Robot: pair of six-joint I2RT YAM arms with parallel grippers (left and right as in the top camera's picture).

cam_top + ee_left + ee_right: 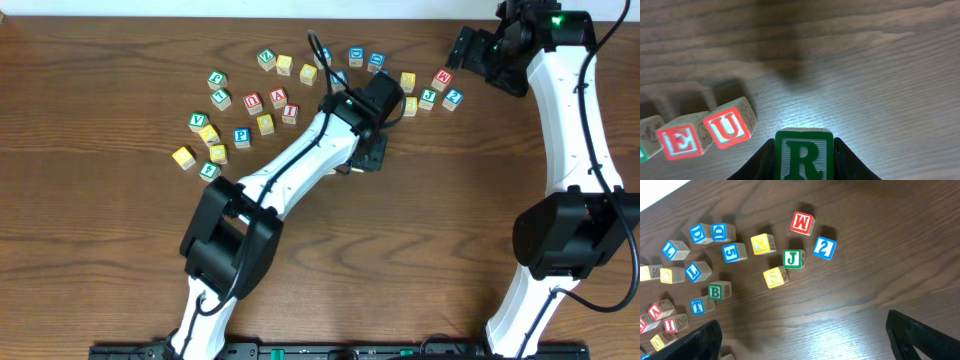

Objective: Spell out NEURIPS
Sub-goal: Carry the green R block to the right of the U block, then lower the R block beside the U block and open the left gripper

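Partly cropped below, the R block [803, 152] sits clamped in left claw [804, 164].

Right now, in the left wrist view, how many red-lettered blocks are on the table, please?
2: E block lower left, U block just right of it; others may be off-frame.

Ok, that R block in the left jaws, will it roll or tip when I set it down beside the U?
Probably not: the R block is a flat-faced cube, so it should sit stable. It looks like rigid wood, so the jaws are unlikely to deform it. On the smooth table it may slide if nudged.
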